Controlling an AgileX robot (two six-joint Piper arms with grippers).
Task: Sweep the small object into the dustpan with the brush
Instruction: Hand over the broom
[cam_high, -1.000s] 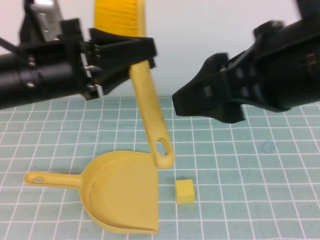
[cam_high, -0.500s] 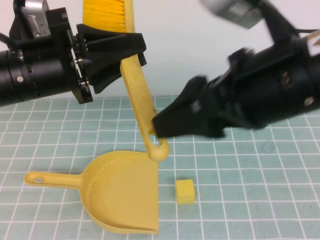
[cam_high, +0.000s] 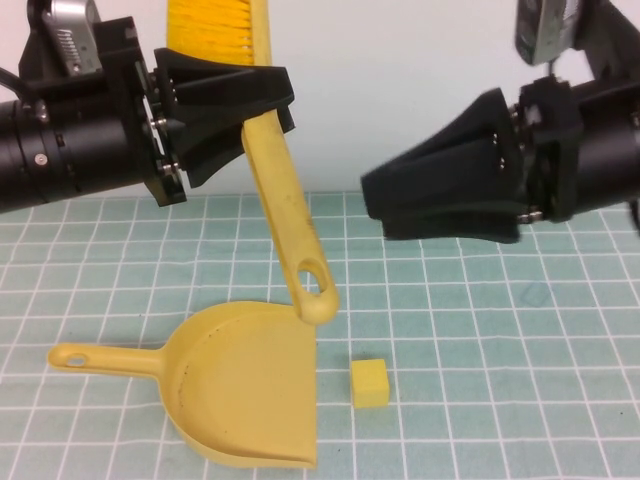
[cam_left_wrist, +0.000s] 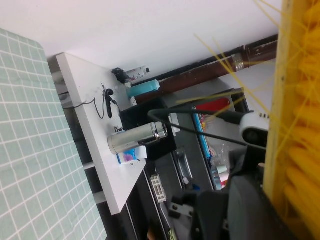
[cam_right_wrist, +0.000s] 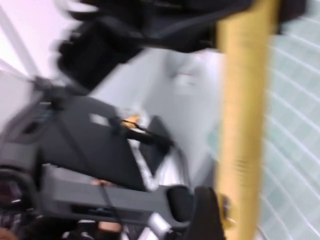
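My left gripper (cam_high: 262, 100) is shut on a yellow brush (cam_high: 290, 220) just below its bristled head, and holds it in the air with the handle slanting down. The handle's looped end hangs over the right edge of the yellow dustpan (cam_high: 250, 400), which lies flat on the mat. A small yellow cube (cam_high: 369, 383) sits on the mat just right of the dustpan's mouth. My right gripper (cam_high: 375, 208) hovers right of the handle, pointing at it, open and holding nothing. The brush head runs along the right edge of the left wrist view (cam_left_wrist: 295, 125). The handle crosses the right wrist view (cam_right_wrist: 242, 125).
A green gridded mat (cam_high: 500, 340) covers the table, with a white wall behind it. The dustpan's handle (cam_high: 95, 358) points left. The left wrist view looks off the table at a white shelf (cam_left_wrist: 100, 150) holding a steel flask.
My right gripper swung in to the lower end of the brush handle, then pulled back to the right. My left gripper with the brush shifted slightly left, then held still.
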